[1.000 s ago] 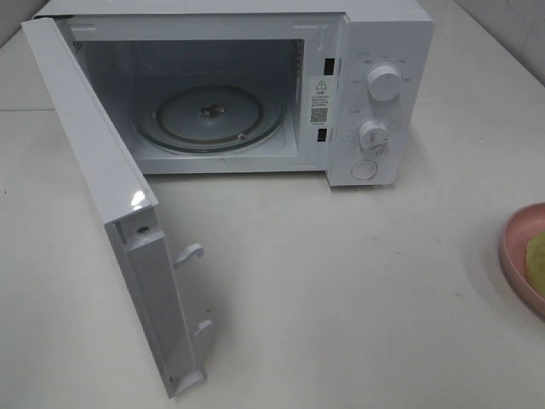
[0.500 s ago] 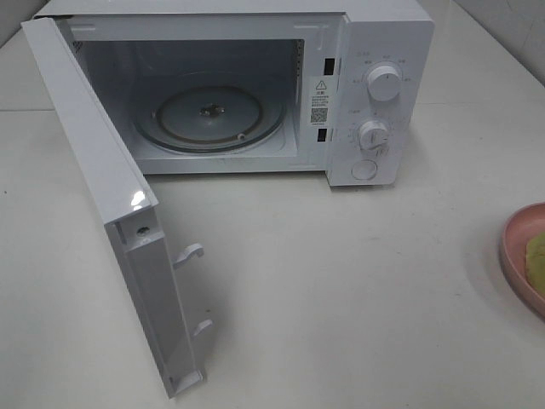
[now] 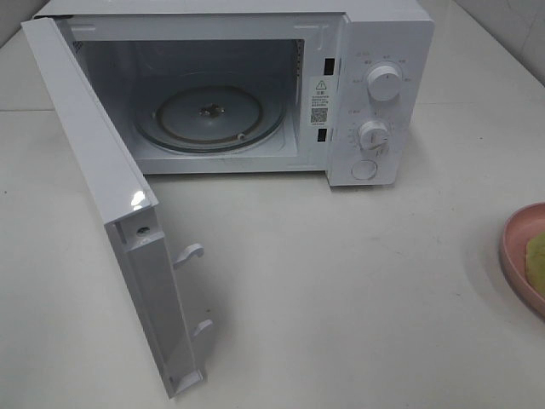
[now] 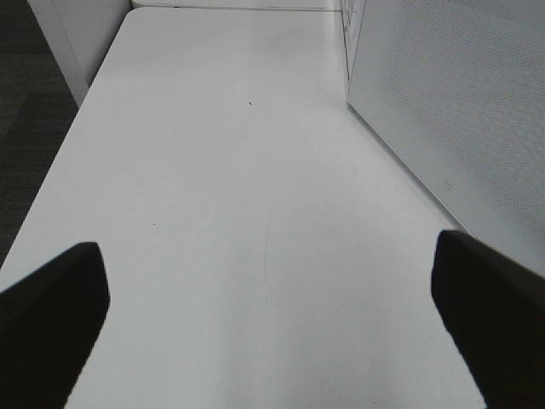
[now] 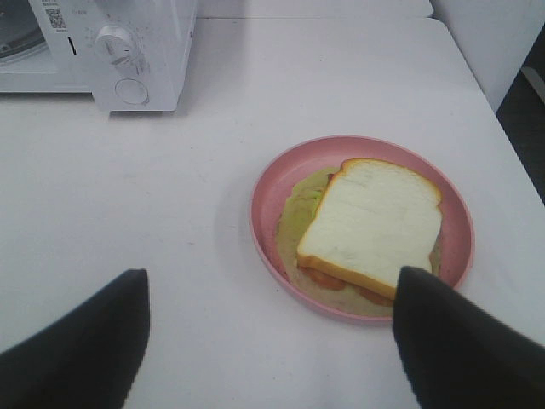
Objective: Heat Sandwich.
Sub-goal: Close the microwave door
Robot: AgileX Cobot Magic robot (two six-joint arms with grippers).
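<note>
The sandwich [image 5: 370, 223], a white bread slice over green and reddish filling, lies on a round pink plate [image 5: 272, 196]. In the exterior view only a yellow-green edge of the sandwich [image 3: 537, 261] and part of the plate [image 3: 513, 247] show, at the table's right edge. My right gripper [image 5: 268, 285] hovers open just short of the plate, with nothing between its fingers. The white microwave [image 3: 375, 51] stands at the back with its door [image 3: 111, 213] swung wide open and its glass turntable [image 3: 209, 115] bare. My left gripper [image 4: 268, 251] is open over bare table beside the door [image 4: 460, 111].
The open door juts far out toward the front left of the white table [image 3: 341, 298]. Two knobs and a round button [image 3: 364, 169] sit on the microwave's right panel. Neither arm shows in the exterior view.
</note>
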